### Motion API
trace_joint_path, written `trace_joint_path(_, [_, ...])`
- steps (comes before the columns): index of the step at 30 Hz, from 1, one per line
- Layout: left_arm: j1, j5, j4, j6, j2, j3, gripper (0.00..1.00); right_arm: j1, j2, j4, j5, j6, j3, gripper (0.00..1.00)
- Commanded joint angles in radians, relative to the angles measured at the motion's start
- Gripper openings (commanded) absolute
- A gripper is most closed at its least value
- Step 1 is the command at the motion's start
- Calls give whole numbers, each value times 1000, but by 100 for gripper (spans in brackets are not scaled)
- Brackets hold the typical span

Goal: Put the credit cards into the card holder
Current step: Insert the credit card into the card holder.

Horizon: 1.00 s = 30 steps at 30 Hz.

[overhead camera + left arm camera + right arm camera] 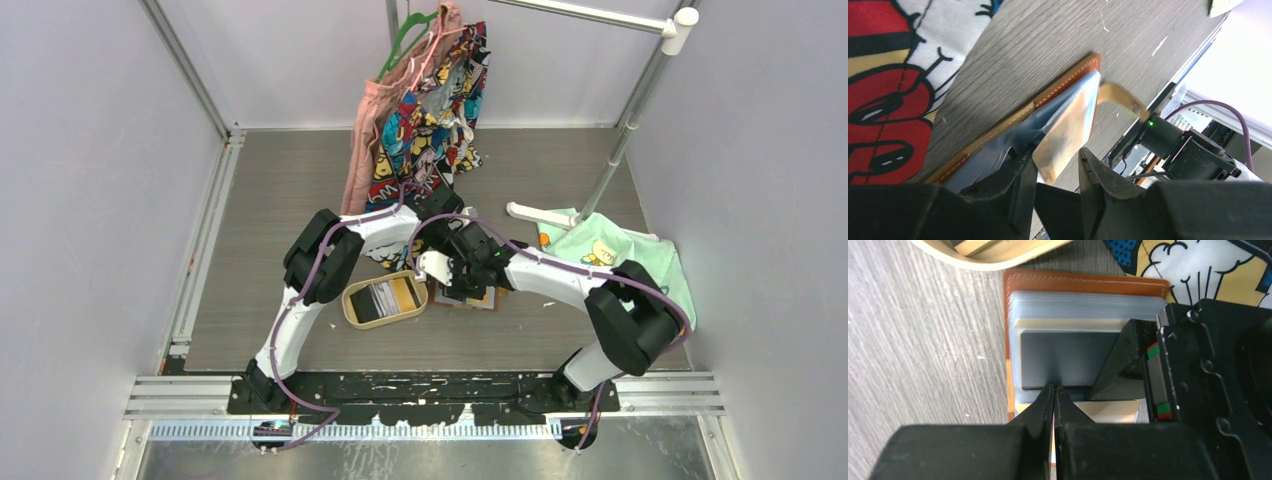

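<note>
my left gripper (pixel 1058 175): jaws parted around a card (pixel 1065 135) corner | my right gripper (pixel 1053 392): clenched at grey card (pixel 1063 357) edge | card holder (pixel 482 299): open, centre frame | handling: light, stiff, slick; I'd pinch a short edge

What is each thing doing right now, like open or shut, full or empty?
card holder: lying open, clear sleeves showing.
dark card: flat against the open holder.
wooden tray: holding some cards.
left tool: open, with a sleeve in its gap.
right tool: shut, tips at the dark card's edge.
comic-print garment: hanging up.
mint garment: lying down, not hung.
</note>
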Motion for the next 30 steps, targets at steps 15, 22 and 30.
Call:
trace_joint_path(15, [19, -84, -36, 29, -68, -23, 39, -16, 7, -20, 116, -35, 31, 4])
trace_joint_path(22, [19, -99, 30, 13, -146, -62, 40, -128, -109, -213, -336, -56, 66, 13])
trace_joint_path(30, [21, -83, 206, -22, -244, -151, 40, -311, -161, -273, -596, 158, 118, 25])
